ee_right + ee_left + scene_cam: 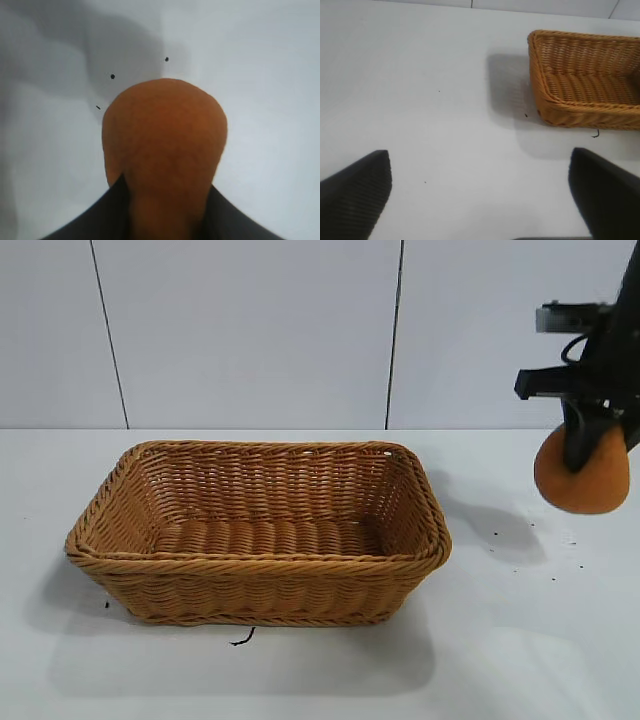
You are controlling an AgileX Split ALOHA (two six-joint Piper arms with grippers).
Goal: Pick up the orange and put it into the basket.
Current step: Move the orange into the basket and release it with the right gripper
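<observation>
Only the exterior view takes in the whole scene: the basket [258,536] sits on the white counter [520,640] left of centre, and the right gripper [585,455] hangs at the far right edge of that view, above the counter and well apart from the basket's right rim. The left arm itself does not show there. The left wrist view fills that gap: the left gripper [480,192] hovers over bare counter [435,100] with its two dark fingers [357,192] spread wide apart and nothing between them, and one corner of the basket [585,82] lies farther off.

The right gripper is clamped on the orange [582,478], which is lifted clear of the counter; its shadow falls on the surface below and to the left. The right wrist view shows the grip close up: the orange [165,155] is pinched between the dark fingers [107,212] at its narrowed end, its rounded bulk bulging out beyond them, with white counter [270,75] and a few dark specks [113,76] underneath.

Between the held orange and the basket's braided rim lies an open stretch of counter. The basket's inside holds nothing, and a small dark scrap [243,639] lies on the counter at its front edge.
</observation>
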